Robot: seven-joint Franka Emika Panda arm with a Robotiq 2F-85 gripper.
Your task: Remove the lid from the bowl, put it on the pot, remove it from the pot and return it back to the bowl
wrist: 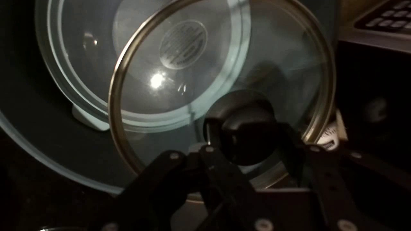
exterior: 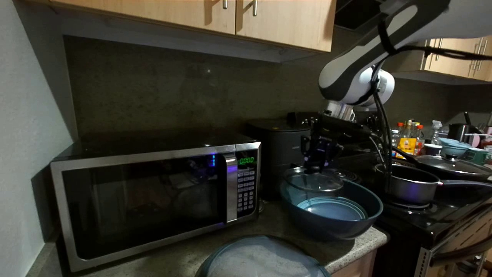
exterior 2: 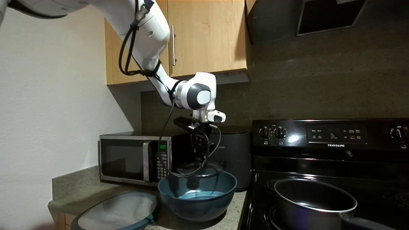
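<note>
Wooden cupboards point(exterior 2: 207, 35) hang above and behind the bowl point(exterior 2: 198, 210), beside which stands the stove point(exterior 2: 377, 183); a careless lift could knock the cupboards. Sloping down to the bowl, the arm point(exterior 2: 198, 92) aims its wrist steeply downward in both exterior views. Apart from the bowl, on the stove, sits the pot point(exterior 2: 310, 220). Over the bowl's edge, off-centre, is the lid point(exterior: 315, 181); whether it touches the rim I cannot tell, and moving sideways too low might clip it. The gripper point(wrist: 246, 133) appears closed around its knob point(wrist: 240, 120); should that rounded hold slip, the lid would likely drop into the bowl.
</note>
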